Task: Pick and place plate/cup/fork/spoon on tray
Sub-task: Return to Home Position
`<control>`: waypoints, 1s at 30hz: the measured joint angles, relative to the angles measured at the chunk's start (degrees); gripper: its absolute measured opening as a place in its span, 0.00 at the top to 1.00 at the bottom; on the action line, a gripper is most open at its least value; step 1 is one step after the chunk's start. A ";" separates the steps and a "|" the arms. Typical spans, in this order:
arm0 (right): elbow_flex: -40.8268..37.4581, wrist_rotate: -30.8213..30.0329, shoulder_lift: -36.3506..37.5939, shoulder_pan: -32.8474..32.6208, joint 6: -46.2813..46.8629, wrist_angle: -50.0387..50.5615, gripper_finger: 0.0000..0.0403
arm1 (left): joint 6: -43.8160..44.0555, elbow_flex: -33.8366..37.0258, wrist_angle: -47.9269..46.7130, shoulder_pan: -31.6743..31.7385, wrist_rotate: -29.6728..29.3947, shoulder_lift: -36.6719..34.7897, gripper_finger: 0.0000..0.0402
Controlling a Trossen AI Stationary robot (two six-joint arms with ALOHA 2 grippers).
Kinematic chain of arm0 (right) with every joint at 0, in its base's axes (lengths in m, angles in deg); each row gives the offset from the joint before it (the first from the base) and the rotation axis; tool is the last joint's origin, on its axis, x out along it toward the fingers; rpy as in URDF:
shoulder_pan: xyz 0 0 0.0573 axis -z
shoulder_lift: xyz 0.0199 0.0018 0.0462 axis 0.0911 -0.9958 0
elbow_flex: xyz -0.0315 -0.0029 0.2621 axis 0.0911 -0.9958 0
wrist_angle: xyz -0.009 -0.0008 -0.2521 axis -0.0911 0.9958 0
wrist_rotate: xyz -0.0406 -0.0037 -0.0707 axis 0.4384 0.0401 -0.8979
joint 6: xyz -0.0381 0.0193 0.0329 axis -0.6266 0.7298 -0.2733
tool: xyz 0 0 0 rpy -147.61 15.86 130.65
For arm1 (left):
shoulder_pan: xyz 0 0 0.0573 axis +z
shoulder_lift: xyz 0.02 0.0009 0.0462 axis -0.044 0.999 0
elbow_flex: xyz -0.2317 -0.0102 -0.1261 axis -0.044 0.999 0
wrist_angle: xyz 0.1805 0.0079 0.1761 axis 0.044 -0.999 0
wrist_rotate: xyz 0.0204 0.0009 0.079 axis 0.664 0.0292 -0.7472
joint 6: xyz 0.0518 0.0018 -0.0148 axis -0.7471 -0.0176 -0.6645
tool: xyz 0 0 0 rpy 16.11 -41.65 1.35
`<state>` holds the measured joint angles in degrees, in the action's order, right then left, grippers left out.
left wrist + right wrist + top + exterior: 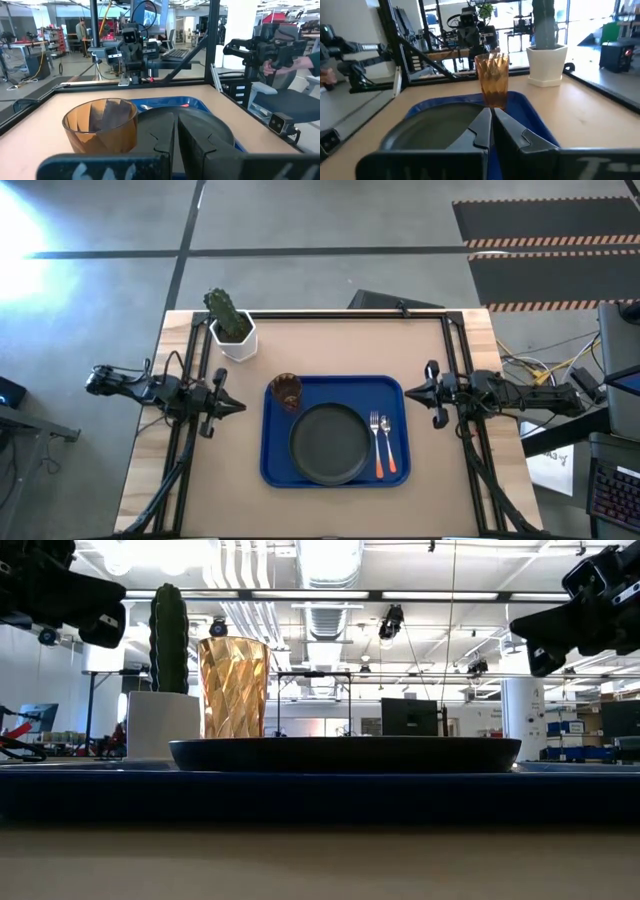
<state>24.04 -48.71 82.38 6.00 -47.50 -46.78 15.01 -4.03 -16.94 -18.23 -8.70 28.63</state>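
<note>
- The large bright blue rectangular plastic tray (335, 383) lay in the middle of the tan bench (330, 345), between the two arms.
- The round matte dark grey-black plate (330, 443) sat inside the tray, towards its near half. In the low view its rim (345, 753) showed as a dark band above the tray's edge (320, 790).
- The small translucent amber-brown plastic tumbler, the cup (287, 392), stood upright in the tray's far left corner, just beside the plate.
- The small orange-handled fork (376, 442) and the small orange-handled spoon (388, 442) lay side by side in the tray, right of the plate, with their metal ends pointing away from the near edge. The fork seemed to be the one nearer the plate.
- The left gripper (237, 407) hung off the tray's left side, clear of it, with its fingers (162, 135) together and holding nothing.
- The right gripper (409, 391) hung off the tray's right side, with its fingers (505, 127) likewise pressed together and empty.
- A white pot (236, 340) with a green cactus (222, 308) stood on the bench beyond the tray's far left corner, apart from it.
</note>
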 joint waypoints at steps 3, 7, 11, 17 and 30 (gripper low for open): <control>0.00 -2.03 -0.49 -0.02 -1.02 0.29 0.98 | 0.03 0.00 0.06 -0.01 0.00 0.00 0.98; 0.00 -2.63 -1.27 -0.02 -2.10 0.21 0.98 | 0.46 0.00 0.20 0.00 0.03 0.00 0.98; 0.00 -2.96 -1.71 -0.02 -2.03 0.21 0.98 | 1.46 0.00 0.15 -0.01 0.07 0.00 0.98; -0.02 -3.16 -1.80 -0.02 -1.90 0.20 0.98 | 1.45 0.00 -0.39 0.00 0.09 0.00 0.98; -0.07 -3.40 -1.82 -0.02 -2.07 0.21 0.98 | 1.45 0.01 -1.31 -0.01 0.09 0.00 0.98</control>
<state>23.97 -52.11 80.56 5.98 -49.57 -46.56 16.45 -4.03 -18.24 -18.23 -8.60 28.63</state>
